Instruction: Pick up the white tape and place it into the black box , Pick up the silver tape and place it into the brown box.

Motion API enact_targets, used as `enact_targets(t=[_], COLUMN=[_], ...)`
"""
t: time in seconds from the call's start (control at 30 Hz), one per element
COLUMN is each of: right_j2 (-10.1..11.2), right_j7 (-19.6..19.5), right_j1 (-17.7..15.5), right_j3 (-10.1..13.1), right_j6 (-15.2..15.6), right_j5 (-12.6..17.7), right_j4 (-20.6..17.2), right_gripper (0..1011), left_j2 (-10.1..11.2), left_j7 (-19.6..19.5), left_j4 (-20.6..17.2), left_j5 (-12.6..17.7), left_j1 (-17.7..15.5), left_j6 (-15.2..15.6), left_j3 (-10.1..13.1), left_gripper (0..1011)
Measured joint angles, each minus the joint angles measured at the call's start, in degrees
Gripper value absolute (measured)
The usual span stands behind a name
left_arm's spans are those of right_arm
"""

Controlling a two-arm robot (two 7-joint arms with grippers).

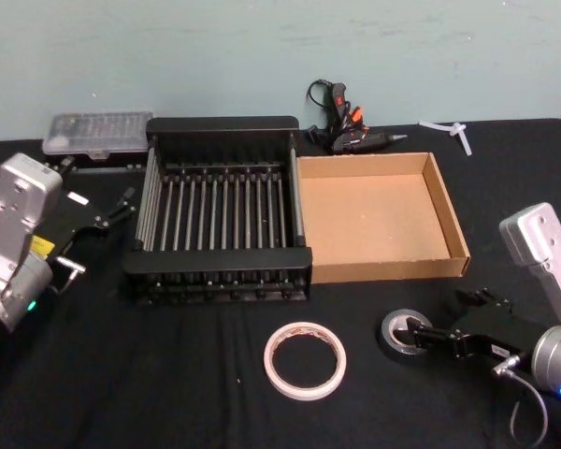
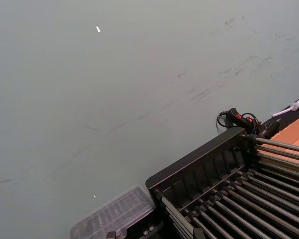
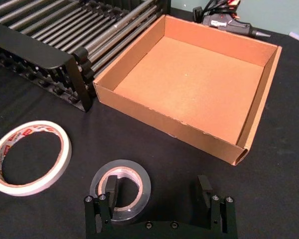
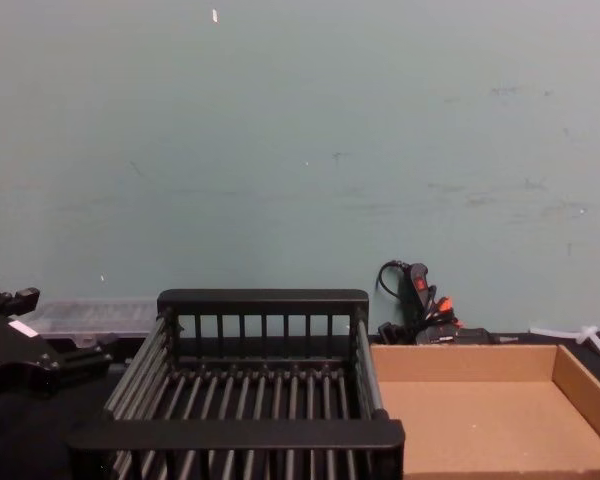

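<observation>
Right gripper (image 3: 159,196), jaws apart, one finger inside the silver tape (image 3: 120,187) on the counter, so next it needs to pinch and lift toward the brown box (image 3: 259,94).

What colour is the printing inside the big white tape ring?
Red, on the white tape; clearest in the right wrist view.

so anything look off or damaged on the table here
Nothing stands out. The white tape and silver tape lie flat on the cloth, both boxes sit square and empty, and the right gripper is open, straddling the silver roll's wall.
</observation>
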Motion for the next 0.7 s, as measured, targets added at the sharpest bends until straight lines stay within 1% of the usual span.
enact_targets(t=[0.33,0.7], right_j2=[-1.56,-2.91], right_j7=[1.5,2.33], right_j1=[2.39,3.08], right_j3=[-1.0,-0.9], right_j6=[0.72,1.27], right_j5=[-1.81,-3.23], right_j4=[3.23,4.35], right_gripper=[1002,1002], left_j2=[0.0,0.0], left_j7=[0.0,0.0], left_j4=[0.0,0.0], left_j5=[0.0,0.0], left_j1=[0.0,0.0], left_j6=[0.0,0.0], left_j3=[0.0,0.0], left_gripper=[1001,1001])
